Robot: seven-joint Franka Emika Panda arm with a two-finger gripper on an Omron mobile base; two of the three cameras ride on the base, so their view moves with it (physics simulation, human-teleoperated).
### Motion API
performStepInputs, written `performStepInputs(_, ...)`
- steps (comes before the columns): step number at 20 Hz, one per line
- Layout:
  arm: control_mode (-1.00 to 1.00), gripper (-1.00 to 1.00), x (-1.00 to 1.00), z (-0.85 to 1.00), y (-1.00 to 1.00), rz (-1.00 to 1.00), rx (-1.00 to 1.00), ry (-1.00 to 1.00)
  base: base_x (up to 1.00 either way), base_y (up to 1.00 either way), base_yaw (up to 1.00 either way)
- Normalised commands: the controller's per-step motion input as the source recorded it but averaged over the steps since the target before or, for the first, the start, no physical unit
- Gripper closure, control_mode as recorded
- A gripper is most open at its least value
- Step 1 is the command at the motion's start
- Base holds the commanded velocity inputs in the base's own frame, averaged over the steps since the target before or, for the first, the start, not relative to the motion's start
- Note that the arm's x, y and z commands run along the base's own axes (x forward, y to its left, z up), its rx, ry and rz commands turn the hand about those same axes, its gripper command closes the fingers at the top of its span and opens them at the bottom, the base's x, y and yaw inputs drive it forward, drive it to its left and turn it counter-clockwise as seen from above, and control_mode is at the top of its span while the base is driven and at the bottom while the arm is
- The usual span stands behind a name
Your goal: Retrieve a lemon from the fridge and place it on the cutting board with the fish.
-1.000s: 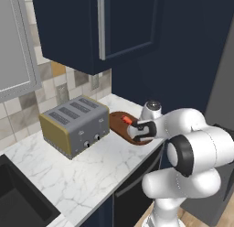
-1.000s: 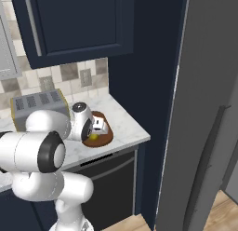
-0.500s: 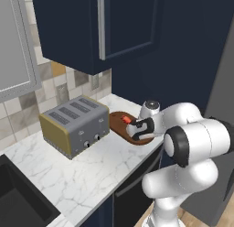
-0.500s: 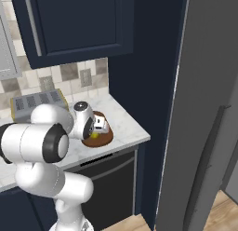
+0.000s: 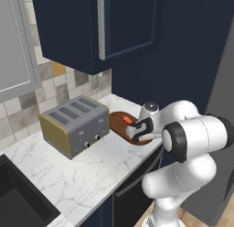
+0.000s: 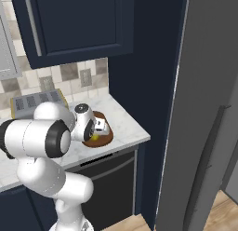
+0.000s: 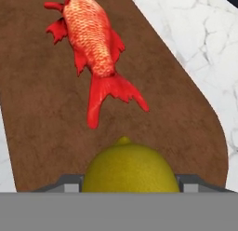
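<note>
The claw (image 7: pixel 130 184) grips the lemon (image 7: pixel 130 167) low over the cutting board (image 7: pixel 42 132), near its counter-edge end, just short of the fish (image 7: pixel 93 44). Placing is under way; next, lower and release.

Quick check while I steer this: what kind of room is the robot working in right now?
A home-style kitchen, rendered. A grey four-slot toaster sits on a white marble counter under dark navy wall cabinets, with a tall grey fridge alongside and a red-orange fish on an oval brown wooden cutting board.
</note>
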Motion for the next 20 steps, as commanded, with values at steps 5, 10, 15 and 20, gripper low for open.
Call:
performStepInputs(5, -1.00, 1.00, 0.00, -0.18, 0.00, 0.00, 0.00, 0.00, 0.00, 0.00, 0.00)
performStepInputs(10, -1.00, 1.00, 0.00, -0.11, 0.00, 0.00, 0.00, 0.00, 0.00, 0.00, 0.00)
performStepInputs(15, -1.00, -1.00, 0.00, -0.12, 0.00, 0.00, 0.00, 0.00, 0.00, 0.00, 0.00)
performStepInputs(20, -1.00, -1.00, 0.00, -0.11, 0.00, 0.00, 0.00, 0.00, 0.00, 0.00, 0.00)
